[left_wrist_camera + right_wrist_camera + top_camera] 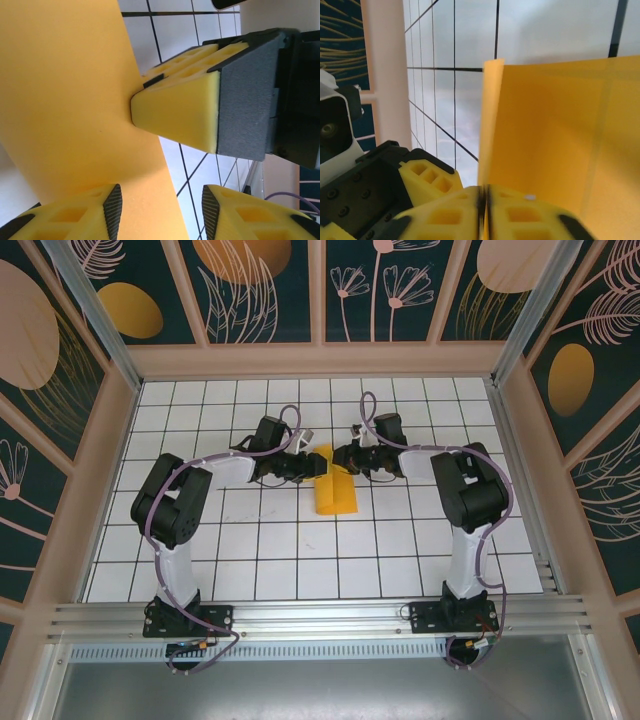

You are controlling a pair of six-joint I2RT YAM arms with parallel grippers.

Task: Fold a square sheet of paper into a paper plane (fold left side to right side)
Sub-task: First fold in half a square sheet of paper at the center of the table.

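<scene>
Right claw [485, 197] pinched shut on edge of square sheet of paper [334, 490], which sits mid table [250, 540] btwn both claws, one flap lifted. Left claw [160, 215] half open beside sheet, gripping nothing. Looks like left-to-right fold step. Next prob needs edges lined up, then crease pressed.

White gridded table [300, 580] ringed by dark floral wall panels [260, 290].
</scene>
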